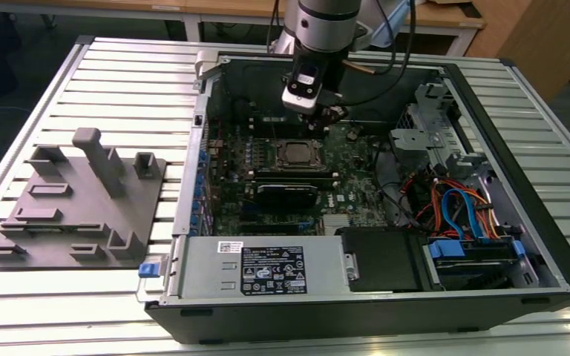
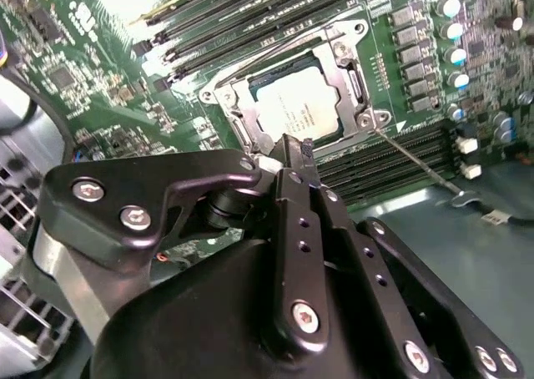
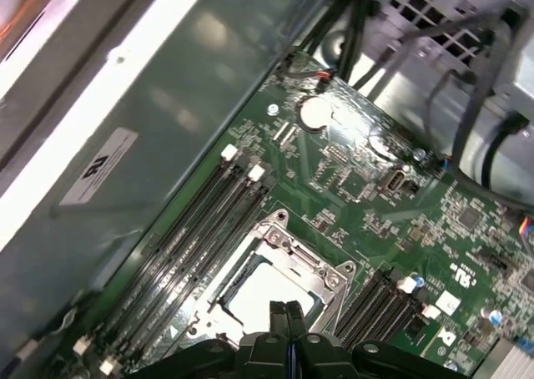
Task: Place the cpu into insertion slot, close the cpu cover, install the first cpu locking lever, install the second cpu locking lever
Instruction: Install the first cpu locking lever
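The cpu [image 2: 297, 112] lies flat in its socket on the green motherboard, its pale metal top showing through the window of the cpu cover [image 2: 351, 72]. The cover lies down flat around it. In the exterior view the cpu [image 1: 293, 154] sits mid-board inside the open case. My gripper [image 2: 296, 149] hangs just above the socket's edge, its black fingers pressed together with nothing between them. The first wrist view shows the gripper [image 3: 286, 310] over the cpu [image 3: 260, 294] and cover [image 3: 294, 255]. A thin metal locking lever [image 2: 415, 164] slants away from the socket corner.
Black memory slots [image 2: 250, 12] flank the socket. The case's walls [image 1: 205, 111] surround the board. A drive cage [image 1: 433, 119] and coloured cables [image 1: 453, 208] fill the exterior view's right; a power supply [image 1: 255, 271] sits in front. A grey fixture plate [image 1: 77, 204] lies outside, left.
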Robot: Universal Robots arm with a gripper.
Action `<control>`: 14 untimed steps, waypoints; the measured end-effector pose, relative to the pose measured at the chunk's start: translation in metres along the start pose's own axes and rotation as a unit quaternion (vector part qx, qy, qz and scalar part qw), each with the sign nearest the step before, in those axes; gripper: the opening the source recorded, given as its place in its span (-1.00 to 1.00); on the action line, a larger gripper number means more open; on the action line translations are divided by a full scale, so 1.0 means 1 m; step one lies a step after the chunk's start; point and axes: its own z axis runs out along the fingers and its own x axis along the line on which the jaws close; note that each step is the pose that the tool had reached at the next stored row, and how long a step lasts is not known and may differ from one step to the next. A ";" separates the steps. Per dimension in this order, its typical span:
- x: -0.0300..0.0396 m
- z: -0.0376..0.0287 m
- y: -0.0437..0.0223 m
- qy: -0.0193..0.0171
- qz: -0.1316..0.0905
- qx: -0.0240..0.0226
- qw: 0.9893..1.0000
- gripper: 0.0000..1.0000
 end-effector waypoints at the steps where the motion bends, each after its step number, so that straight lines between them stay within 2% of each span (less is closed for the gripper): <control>1: 0.0000 0.0000 0.0000 0.000 -0.002 0.000 1.000 -0.80; 14: 0.0000 0.0000 0.0000 0.000 -0.003 0.000 1.000 -0.80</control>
